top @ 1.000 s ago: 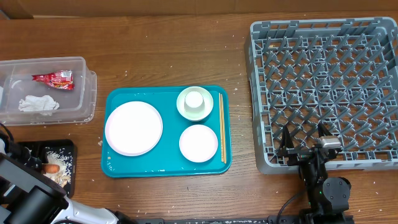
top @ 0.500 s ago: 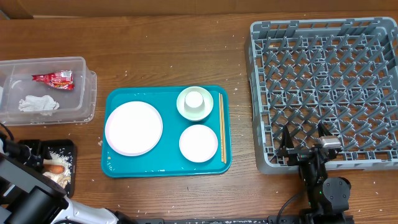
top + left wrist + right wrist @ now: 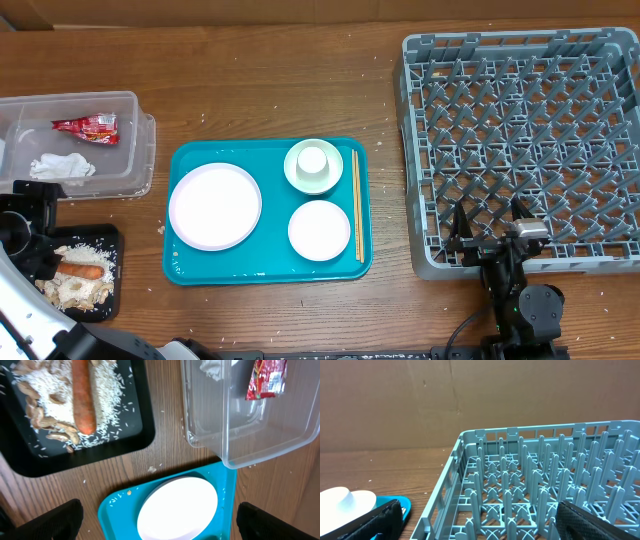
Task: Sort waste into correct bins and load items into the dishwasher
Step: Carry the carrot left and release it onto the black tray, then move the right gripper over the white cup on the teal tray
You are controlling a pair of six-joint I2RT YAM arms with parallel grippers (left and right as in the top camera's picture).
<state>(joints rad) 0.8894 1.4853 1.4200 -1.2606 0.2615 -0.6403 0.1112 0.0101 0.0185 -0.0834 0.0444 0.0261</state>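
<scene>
The orange carrot-like stick point(image 3: 82, 270) lies on pale scraps in the black tray point(image 3: 108, 240). It also shows in the left wrist view as the stick point(image 3: 83, 395) on the black tray point(image 3: 125, 445). My left gripper point(image 3: 38, 235) hangs open and empty by that tray's left end. The clear tub point(image 3: 140, 150) holds the red wrapper point(image 3: 87, 125) and the white tissue point(image 3: 60, 167). On the teal tray point(image 3: 268, 268) sit a large plate point(image 3: 214, 206), a small plate point(image 3: 319, 230), a bowl with a cup point(image 3: 314, 165) and the chopsticks point(image 3: 355, 205). My right gripper point(image 3: 490, 228) stands open at the grey dish rack's point(image 3: 525, 140) near edge.
Rice grains and crumbs are scattered on the wooden table around the black tray and the tub. In the right wrist view the rack's upright pegs point(image 3: 540, 485) fill the area ahead, with cardboard behind. The rack takes up the whole right side.
My left gripper has opened and let go of the carrot stick, which now lies in full view on the black tray. The left arm has risen. The right arm is still.
</scene>
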